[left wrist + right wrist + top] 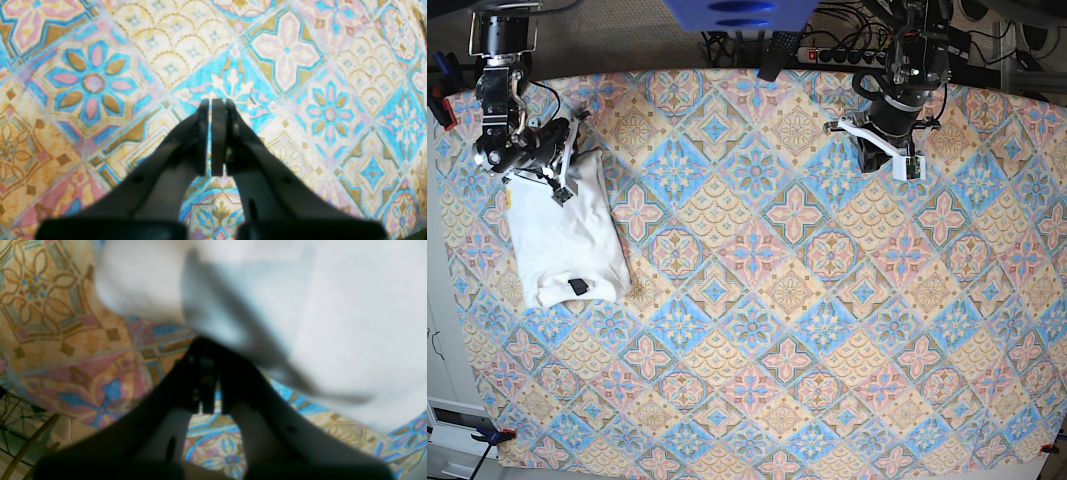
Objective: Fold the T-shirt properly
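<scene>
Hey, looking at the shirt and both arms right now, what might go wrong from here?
1. The right gripper hangs shut just off the folded T-shirt; a careless move could snag the edge and undo the fold.
2. The T-shirt lies near the edge of the tablecloth; a nudge might push it over.
3. The left gripper, shut over bare cloth, could drag the tablecloth if lowered.

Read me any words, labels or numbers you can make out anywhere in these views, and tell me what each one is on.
No text is readable.
T-shirt: folded, only plain white cloth showing, no print visible.
Black neck tag: too small to read.
Patterned tablecloth: ornament only, no lettering.
Power strip: any markings too small to read.
</scene>
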